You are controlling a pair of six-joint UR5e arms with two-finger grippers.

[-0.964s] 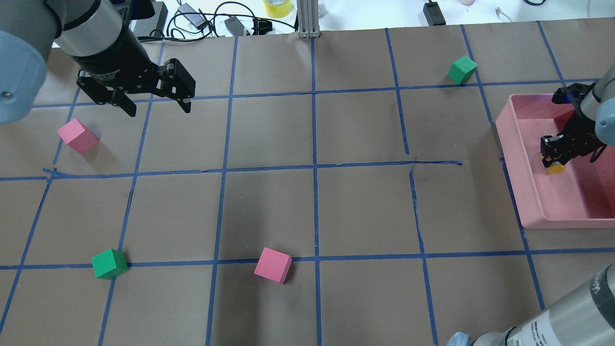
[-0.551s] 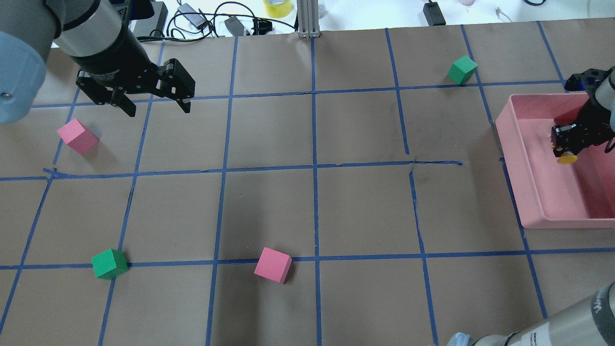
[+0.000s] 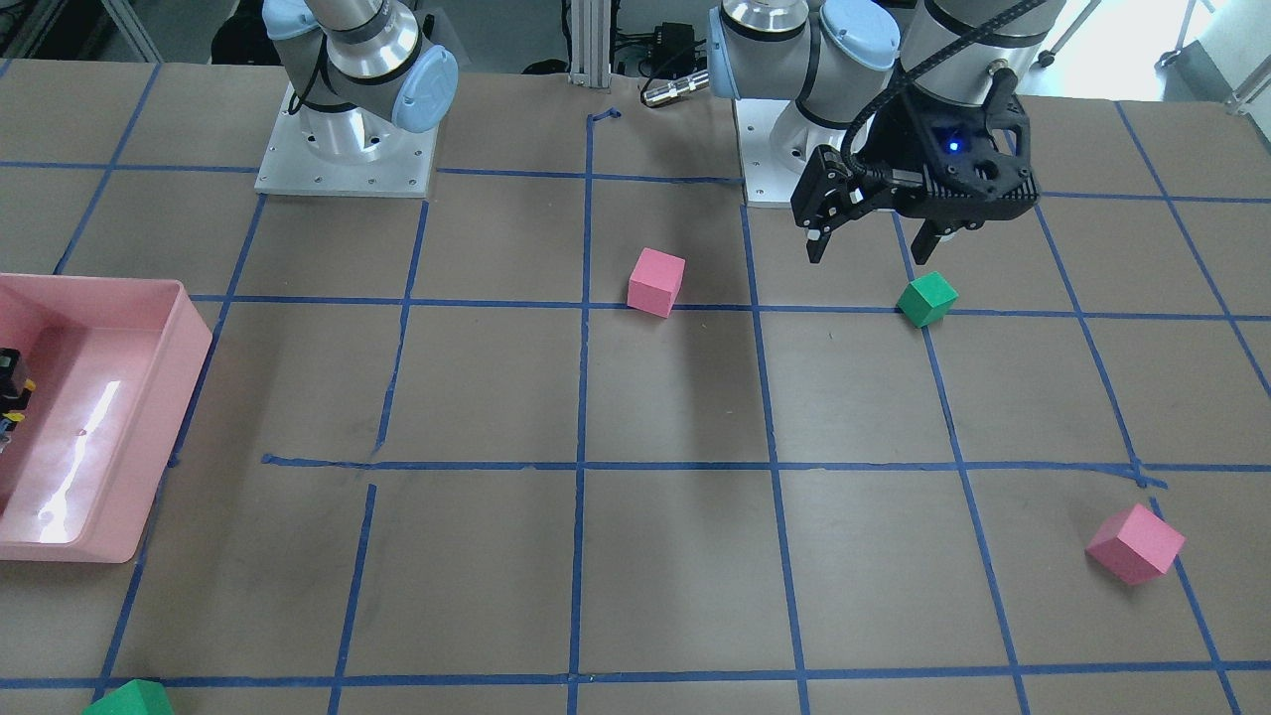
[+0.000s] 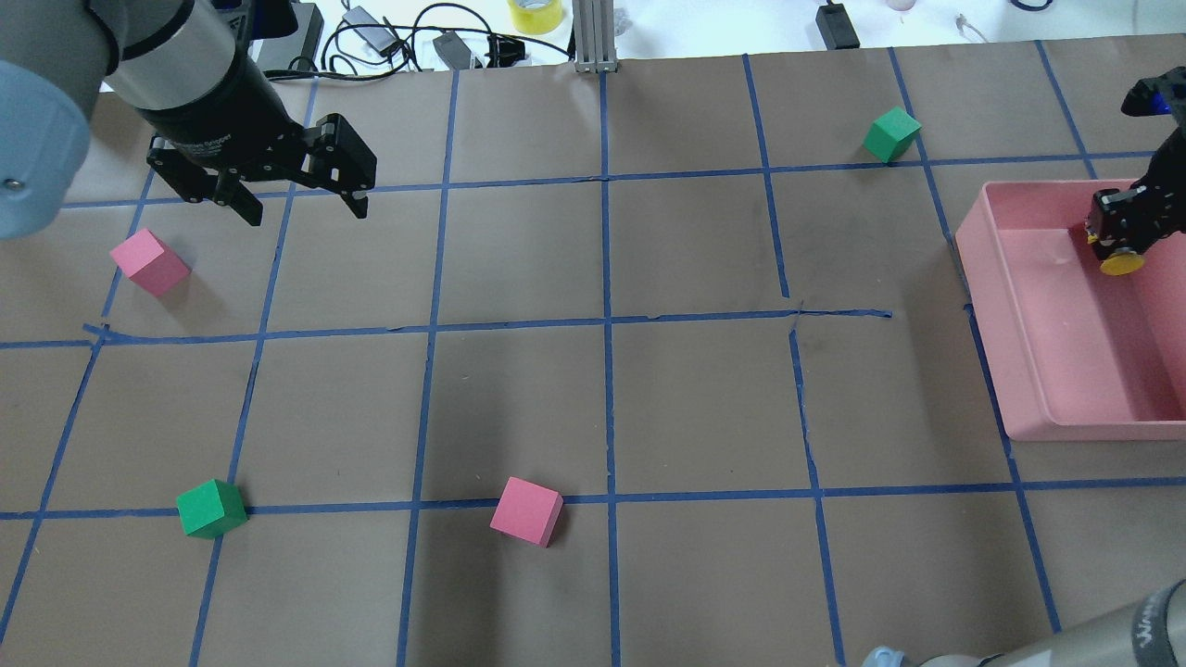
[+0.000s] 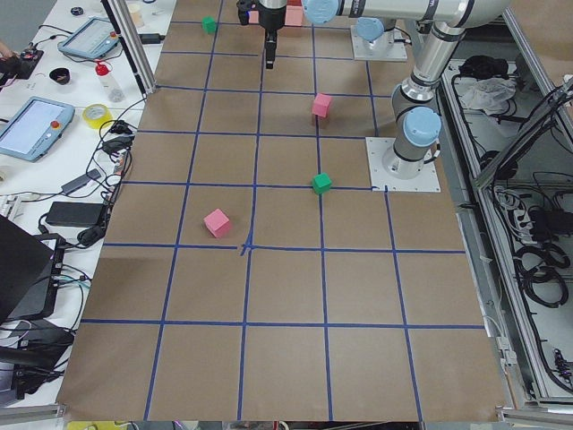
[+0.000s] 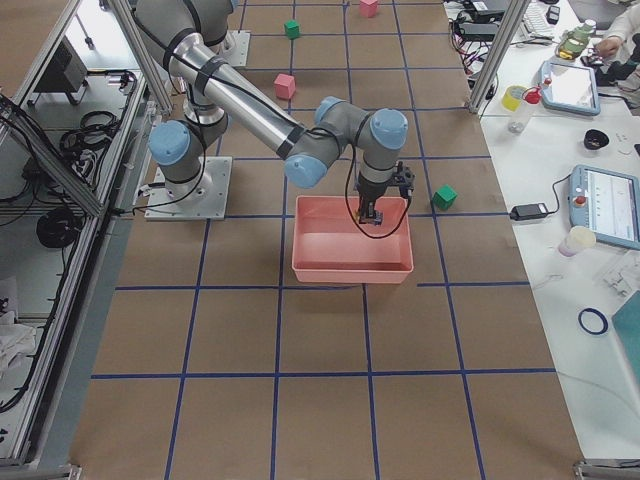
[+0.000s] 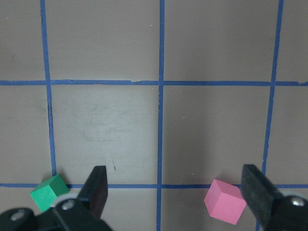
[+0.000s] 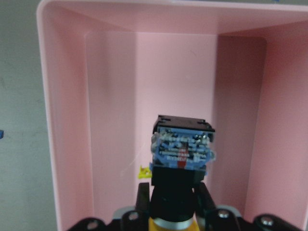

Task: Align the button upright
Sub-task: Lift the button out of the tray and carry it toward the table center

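Observation:
The button [image 8: 182, 159] is in my right gripper [image 4: 1115, 243], which is shut on its black body. Its yellow cap [image 4: 1121, 265] sticks out toward the near side. In the right wrist view the bluish contact block faces toward the camera. The gripper holds it above the pink tray [image 4: 975, 243], near the tray's far end. The tray also shows in the right wrist view [image 8: 67, 120], and the gripper in the exterior right view [image 6: 372, 213]. My left gripper [image 4: 306, 211] is open and empty, hovering over the far left of the table; it also shows in the front view [image 3: 869, 255].
Pink cubes [image 4: 148, 262] [image 4: 526, 510] and green cubes [image 4: 211, 508] [image 4: 891, 133] lie scattered on the brown gridded table. The tray [image 3: 189, 338] sits at the table's right edge. Cables and tape lie beyond the far edge.
My right gripper has lifted the button higher. The left arm has not moved.

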